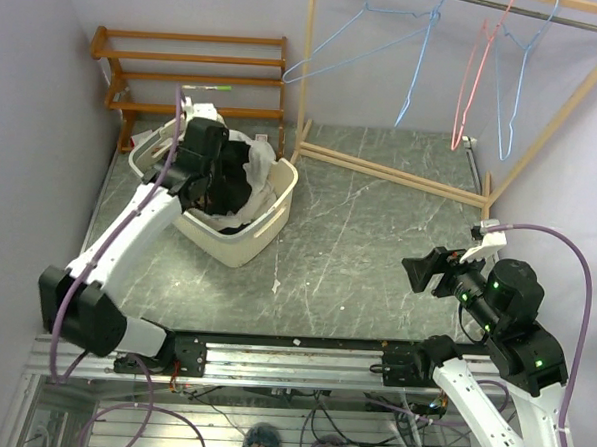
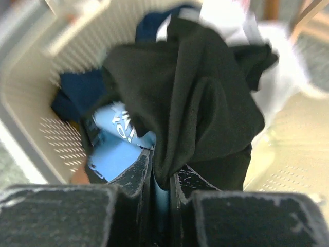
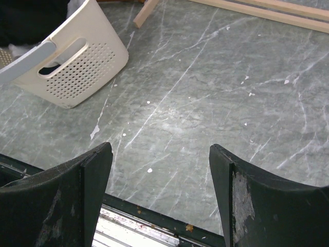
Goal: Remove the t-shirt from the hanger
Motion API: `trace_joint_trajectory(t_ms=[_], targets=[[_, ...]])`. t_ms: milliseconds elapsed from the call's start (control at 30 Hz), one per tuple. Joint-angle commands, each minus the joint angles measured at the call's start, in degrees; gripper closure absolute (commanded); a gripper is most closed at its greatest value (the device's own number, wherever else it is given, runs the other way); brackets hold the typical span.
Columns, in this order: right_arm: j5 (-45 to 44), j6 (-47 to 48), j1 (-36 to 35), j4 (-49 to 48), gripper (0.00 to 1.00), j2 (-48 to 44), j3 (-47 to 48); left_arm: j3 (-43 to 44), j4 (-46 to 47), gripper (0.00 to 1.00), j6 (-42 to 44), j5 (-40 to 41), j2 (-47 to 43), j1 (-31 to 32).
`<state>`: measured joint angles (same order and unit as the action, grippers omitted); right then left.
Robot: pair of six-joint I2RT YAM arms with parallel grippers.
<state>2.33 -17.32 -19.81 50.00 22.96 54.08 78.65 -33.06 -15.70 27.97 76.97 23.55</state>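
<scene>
A black t-shirt (image 2: 205,98) lies bunched in the cream laundry basket (image 1: 245,243), on top of blue (image 2: 110,154) and white clothes. My left gripper (image 2: 162,165) is down inside the basket and shut on a fold of the black t-shirt; it also shows in the top view (image 1: 210,184). My right gripper (image 3: 160,154) is open and empty, held above the table at the front right (image 1: 418,273). Bare wire hangers, two blue (image 1: 388,40) (image 1: 517,65) and one red (image 1: 471,82), hang on the rail with no garment on them.
The wooden clothes rack base (image 1: 391,173) lies across the table's far right. A wooden shelf (image 1: 186,72) stands at the back left behind the basket. The basket's handle side (image 3: 87,62) shows at the upper left of the right wrist view. A metal rail (image 1: 291,358) runs along the near edge.
</scene>
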Motion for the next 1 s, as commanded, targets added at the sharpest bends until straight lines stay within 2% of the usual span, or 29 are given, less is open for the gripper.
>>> trace_joint_trajectory(t_ms=[0, 233, 333, 433, 500, 600, 633, 700, 733, 867, 967], targets=[[0.42, -0.16, 0.12, -1.48, 0.24, -0.35, -0.47, -7.06, 1.83, 0.79, -11.1, -10.49, 8.17, -4.51], [0.18, -0.25, 0.11, -1.48, 0.24, -1.21, -0.47, -2.09, -5.53, 0.77, -16.75, -22.63, 29.43, -6.26], [0.25, -0.25, 0.13, -1.39, 0.24, -1.48, -0.47, -2.35, -5.18, 0.76, -17.59, -26.04, 33.38, -6.88], [0.16, -0.26, 0.12, -1.39, 0.24, -1.83, -0.47, -2.15, -5.61, 0.72, -17.43, -26.42, 33.56, -7.03], [0.1, -0.34, 0.12, -1.38, 0.24, -2.03, -0.51, -3.05, -5.24, 0.64, -17.83, -25.92, 32.43, -6.98], [0.3, -0.25, 0.13, -1.39, 0.24, -2.03, -0.47, -3.58, -5.76, 0.4, -17.71, -27.08, 31.5, -7.03], [0.33, -0.21, 0.1, -1.46, 0.24, -2.07, -0.48, -3.57, -6.08, 0.37, -17.67, -27.23, 31.14, -7.04], [0.38, -0.17, 0.12, -1.4, 0.24, -2.13, -0.47, -3.83, -6.37, 0.11, -17.64, -26.8, 29.44, -7.03], [0.44, -0.17, 0.13, -1.46, 0.24, -2.13, -0.54, -3.71, -6.52, 0.01, -17.42, -26.57, 28.28, -7.03], [0.61, -0.08, 0.13, -1.48, 0.23, -1.98, -0.56, -3.16, -7.21, 0.02, -15.6, -24.22, 21.11, -6.96], [0.68, -0.08, 0.12, -1.46, 0.23, -1.72, -0.56, -3.26, -7.37, 0.02, -13.11, -21.44, 11.83, -6.94]])
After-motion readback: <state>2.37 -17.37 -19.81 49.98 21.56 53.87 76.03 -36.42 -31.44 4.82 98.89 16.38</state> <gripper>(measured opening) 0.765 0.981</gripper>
